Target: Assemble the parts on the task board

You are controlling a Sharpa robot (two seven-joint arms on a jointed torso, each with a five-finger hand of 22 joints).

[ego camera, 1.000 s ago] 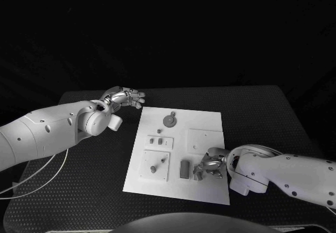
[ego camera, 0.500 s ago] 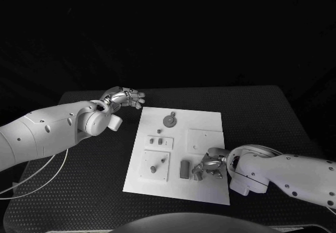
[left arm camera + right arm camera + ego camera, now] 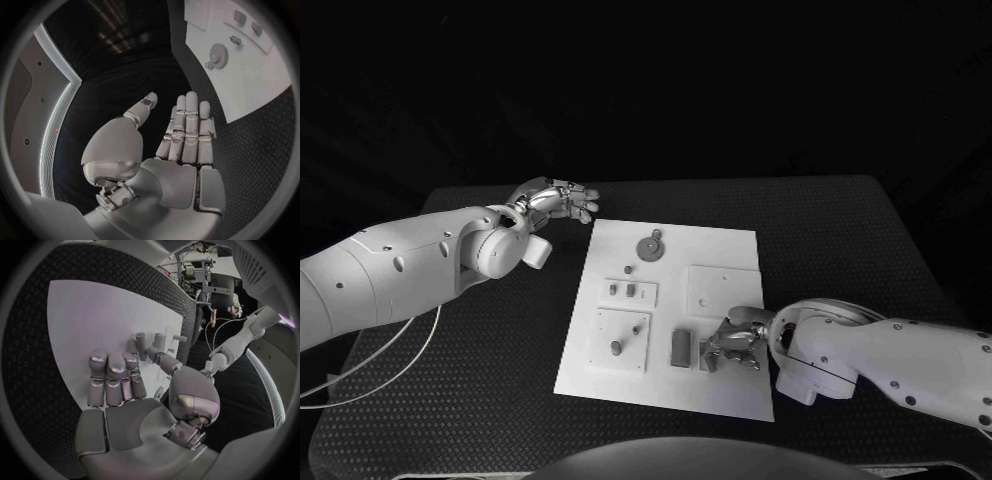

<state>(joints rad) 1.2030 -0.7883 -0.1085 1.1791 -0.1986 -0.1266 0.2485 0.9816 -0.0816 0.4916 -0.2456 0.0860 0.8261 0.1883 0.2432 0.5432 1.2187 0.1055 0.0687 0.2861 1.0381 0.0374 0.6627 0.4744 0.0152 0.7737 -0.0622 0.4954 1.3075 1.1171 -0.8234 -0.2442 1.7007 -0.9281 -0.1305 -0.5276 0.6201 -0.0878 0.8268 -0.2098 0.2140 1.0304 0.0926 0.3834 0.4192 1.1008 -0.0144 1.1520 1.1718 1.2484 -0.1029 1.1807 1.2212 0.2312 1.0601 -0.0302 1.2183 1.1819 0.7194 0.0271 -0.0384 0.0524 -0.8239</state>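
Task board [image 3: 718,385]: white rectangular plate, sitting flat mid-frame in the head view on the black textured tabletop [image 3: 473,370], long axis running toward the top of the frame, slightly skewed. Surface is carrying several raised white sub-plates. Parts are reading grey here: round gear-like disc [image 3: 651,246] near the board's upper middle with a small peg [image 3: 629,269] just below-left of it; two short upright pegs [image 3: 630,290] on a small sub-plate at the board's left-centre; a stub part [image 3: 616,348] on the larger sub-plate at lower left; a dark oblong block [image 3: 681,347] at lower centre. A blank square sub-plate [image 3: 720,287] is sitting right of centre.

Right hand [image 3: 733,342] is sitting over the board's lower-right area, just right of the oblong block. In the right wrist view the right hand's fingers [image 3: 114,371] are curled, side by side, palm toward the board, thumb off to the side; several small pegs are standing just past the fingertips. Nothing pinched as far as I can see.

Left hand [image 3: 554,201] is hanging off the board, past its upper-left corner, over the tabletop. In the left wrist view its fingers [image 3: 189,125] are lying straight and together, thumb apart, holding nothing.
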